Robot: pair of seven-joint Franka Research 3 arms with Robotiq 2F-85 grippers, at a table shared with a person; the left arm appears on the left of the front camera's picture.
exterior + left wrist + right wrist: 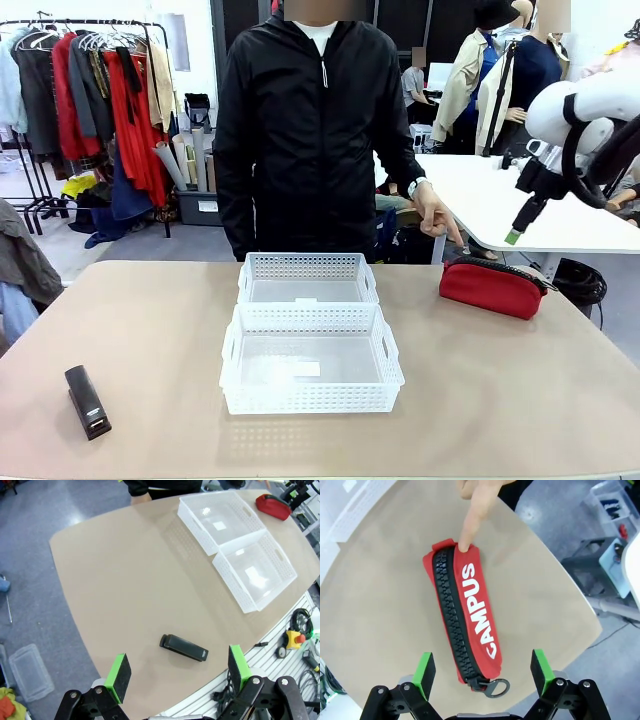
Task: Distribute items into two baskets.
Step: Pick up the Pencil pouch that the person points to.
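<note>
Count: two baskets, one pouch, one stapler, all on the table (520,380).

1. Baskets. I see the near basket (310,398) and the far basket (308,265) at the table's middle, one behind the other, walls touching. Each has a small white label inside.
2. Pouch (492,286). It lies on the far right part of the table, near the edge, well apart from the baskets. It is red with a black zipper and the white print "CAMPUS".
3. Stapler (87,401). It lies flat at the near left, well apart from the baskets, which stand between it and the pouch.

End effectors:
- Right gripper (482,672): fingers wide apart, holding nothing, hovering above the pouch's ring-pull end.
- Left gripper (179,670): fingers wide apart, holding nothing, above the table's edge, with the stapler below it.

Obstructions: the person's hand (435,215) points down at the pouch. In the right wrist view one fingertip hovers just above the pouch's far end.

Surroundings: a clothes rack (90,90) stands at the back left, and a white table (520,200) at the back right.
</note>
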